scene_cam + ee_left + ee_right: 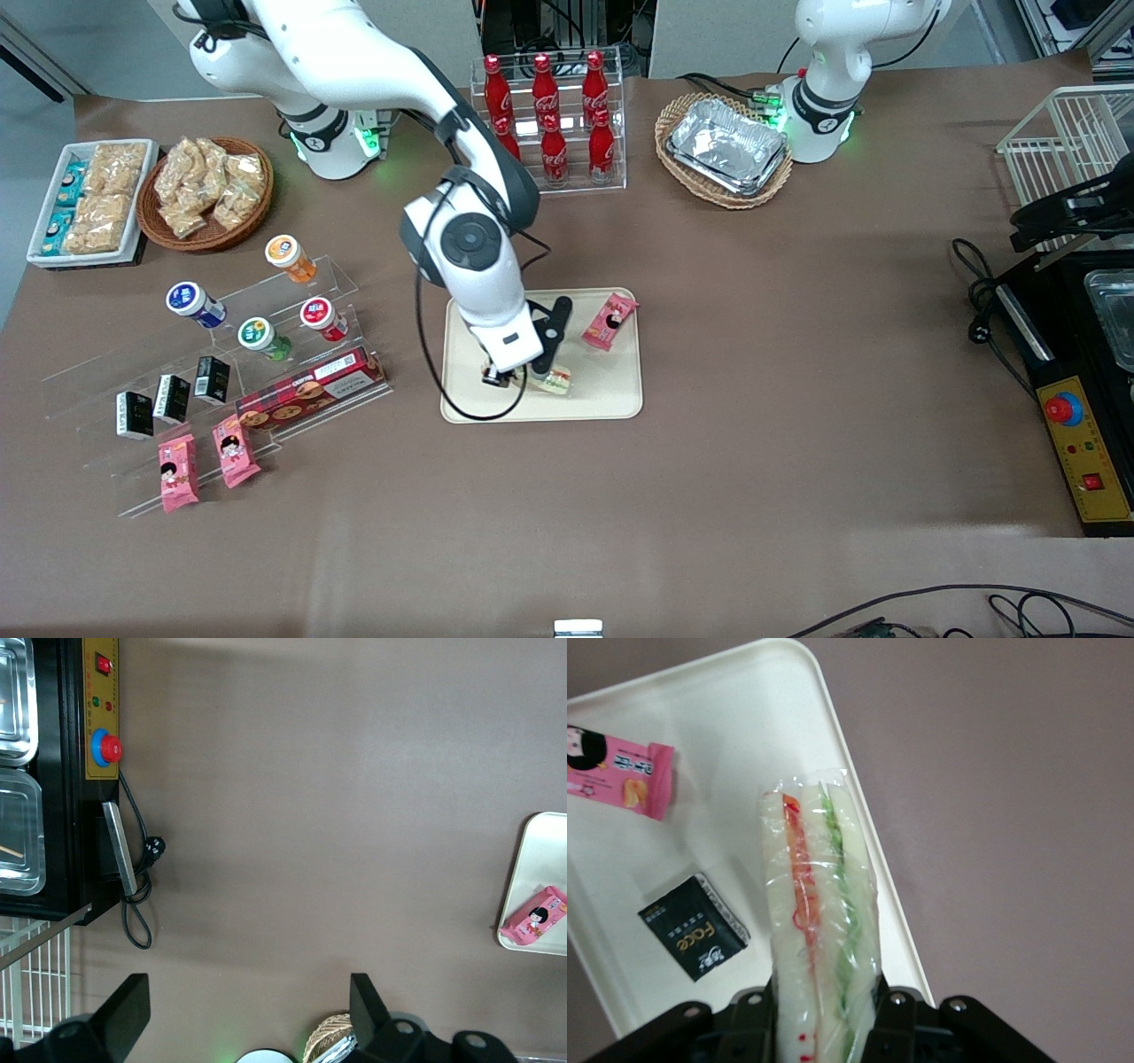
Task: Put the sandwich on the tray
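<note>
- My claw (pixel 824 1014) is over the tray (pixel 611 394), closed on the sandwich (pixel 819 930), one finger on each bread face.
- The sandwich hangs above the tray's edge nearest the front camera; I can't tell whether it touches.
- A black packet (pixel 694 926) lies on the tray just beside the sandwich.
- A pink packet (pixel 609 322) lies on the tray farther from the camera, apart from both.
- My arm (pixel 474 257) hides part of the tray in the front view.

"Face" on black packet (pixel 695 939) on tray (pixel 744 744); other labels unreadable.
</note>
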You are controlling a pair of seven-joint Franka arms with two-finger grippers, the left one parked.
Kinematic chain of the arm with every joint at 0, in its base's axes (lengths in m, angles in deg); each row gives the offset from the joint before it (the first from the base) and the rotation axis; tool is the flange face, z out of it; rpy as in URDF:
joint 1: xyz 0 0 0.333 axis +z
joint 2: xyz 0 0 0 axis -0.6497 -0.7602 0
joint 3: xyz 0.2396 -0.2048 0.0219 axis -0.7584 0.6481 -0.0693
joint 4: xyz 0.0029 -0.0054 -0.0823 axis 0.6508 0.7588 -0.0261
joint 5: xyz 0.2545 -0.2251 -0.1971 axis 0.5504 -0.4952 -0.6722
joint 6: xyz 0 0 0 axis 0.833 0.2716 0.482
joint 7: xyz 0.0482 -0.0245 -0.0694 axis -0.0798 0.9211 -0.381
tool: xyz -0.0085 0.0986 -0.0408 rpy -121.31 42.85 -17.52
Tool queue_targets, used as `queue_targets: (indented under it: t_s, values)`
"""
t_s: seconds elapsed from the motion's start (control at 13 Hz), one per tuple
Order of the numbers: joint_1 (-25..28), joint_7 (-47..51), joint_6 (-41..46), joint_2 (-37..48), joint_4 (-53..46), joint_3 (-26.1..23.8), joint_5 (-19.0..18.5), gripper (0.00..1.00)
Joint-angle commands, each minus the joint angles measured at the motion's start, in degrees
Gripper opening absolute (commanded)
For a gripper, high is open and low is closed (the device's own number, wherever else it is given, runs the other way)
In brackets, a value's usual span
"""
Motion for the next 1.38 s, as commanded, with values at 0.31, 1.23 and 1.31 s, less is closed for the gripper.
queue_targets:
  t_s: [0.31, 1.23, 1.31]
  values:
    - [1.6, -2.0, -5.8, -8.9, -2.4, 1.0, 0.1, 0.39]
    - [1.7, -1.1, -3.9, -2.7, -2.0, 1.1, 3.0, 1.0]
    - [0.7, -0.4, -3.5, -0.4, -1.7, 1.4, 3.7, 1.0]
